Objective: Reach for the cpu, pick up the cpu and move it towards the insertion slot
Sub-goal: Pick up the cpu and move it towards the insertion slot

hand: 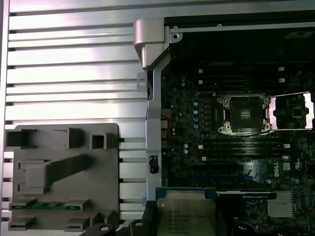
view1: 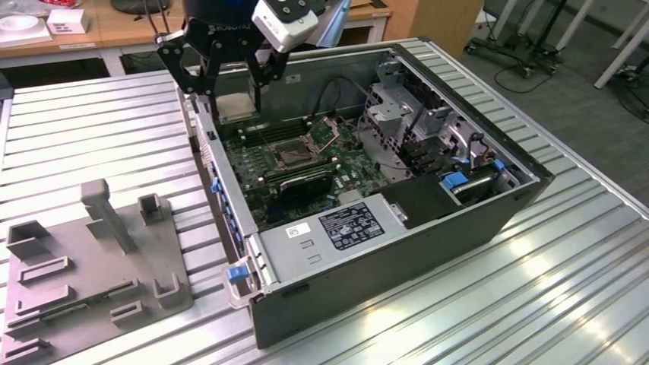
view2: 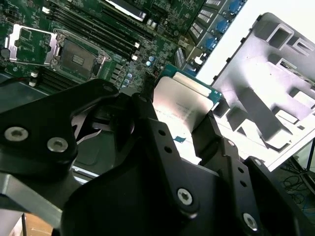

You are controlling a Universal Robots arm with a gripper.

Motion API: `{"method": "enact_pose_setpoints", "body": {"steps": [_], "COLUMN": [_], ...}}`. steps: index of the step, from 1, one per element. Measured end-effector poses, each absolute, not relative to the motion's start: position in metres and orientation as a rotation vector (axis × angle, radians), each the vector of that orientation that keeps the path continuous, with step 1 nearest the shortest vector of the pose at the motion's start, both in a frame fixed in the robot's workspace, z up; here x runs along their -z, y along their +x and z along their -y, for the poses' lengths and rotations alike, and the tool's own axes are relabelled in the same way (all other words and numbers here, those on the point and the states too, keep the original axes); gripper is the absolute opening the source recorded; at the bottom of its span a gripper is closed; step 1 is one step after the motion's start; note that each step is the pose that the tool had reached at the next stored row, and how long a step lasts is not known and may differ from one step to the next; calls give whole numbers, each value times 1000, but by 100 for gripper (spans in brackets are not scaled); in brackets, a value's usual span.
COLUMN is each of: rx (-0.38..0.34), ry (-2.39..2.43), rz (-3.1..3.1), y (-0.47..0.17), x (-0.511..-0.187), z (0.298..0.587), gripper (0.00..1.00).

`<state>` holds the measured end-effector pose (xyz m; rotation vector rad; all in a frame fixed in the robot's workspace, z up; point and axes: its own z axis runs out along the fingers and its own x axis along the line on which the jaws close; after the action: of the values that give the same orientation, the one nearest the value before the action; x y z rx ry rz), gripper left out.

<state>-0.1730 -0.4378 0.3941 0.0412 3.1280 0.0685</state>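
Ribbed metal tabletop (view1: 91,129) spreads under our rig. Our gripper (view1: 235,97) clamps the cpu (view1: 235,106), flat, square and silvery, aloft above the open computer case (view1: 406,228) edge. Near the centre of the exterior view we see the insertion slot (view1: 289,155); the grey plastic tray (view1: 91,266) lies at seven o'clock.
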Motion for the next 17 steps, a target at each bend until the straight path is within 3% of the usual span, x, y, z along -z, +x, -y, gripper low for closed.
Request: {"method": "enact_pose_setpoints", "body": {"steps": [17], "rx": [-69], "ry": [41], "rz": [-3128], "y": [-166], "x": [-393], "z": [437], "gripper": [55]}}
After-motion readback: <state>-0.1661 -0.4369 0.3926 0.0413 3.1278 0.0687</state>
